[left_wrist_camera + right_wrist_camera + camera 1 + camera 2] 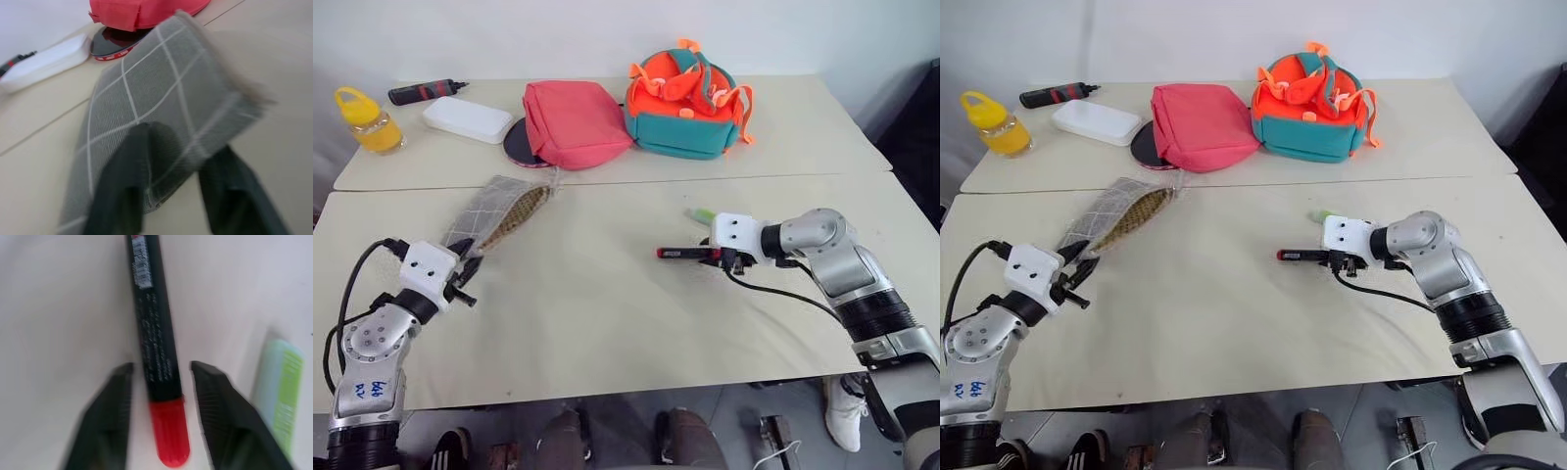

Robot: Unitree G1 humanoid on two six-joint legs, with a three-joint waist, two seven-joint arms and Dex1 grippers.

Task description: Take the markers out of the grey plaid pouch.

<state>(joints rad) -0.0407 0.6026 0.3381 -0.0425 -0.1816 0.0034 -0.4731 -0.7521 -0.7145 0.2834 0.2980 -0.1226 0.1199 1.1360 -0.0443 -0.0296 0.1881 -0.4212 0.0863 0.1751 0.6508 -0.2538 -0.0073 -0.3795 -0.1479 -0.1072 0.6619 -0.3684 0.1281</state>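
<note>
Beige table (607, 333), seam across middle; white wall (558, 34) behind.

Right tool (1330, 258) at red marker (1301, 255), left tool (1074, 266) at grey plaid pouch (1121, 215)

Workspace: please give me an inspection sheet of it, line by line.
Surface: two beige tables pushed together.
Job's things: grey plaid pouch open, lifted at the near end; red marker and green marker lie out on the table.
Clutter: yellow bottle, black tool, white box, pink bag, orange-teal bag.
Grippers: left gripper at the pouch's end; right gripper open, fingers beside the red marker.
Cables: black cable at the right arm.
Surroundings: white wall.
</note>
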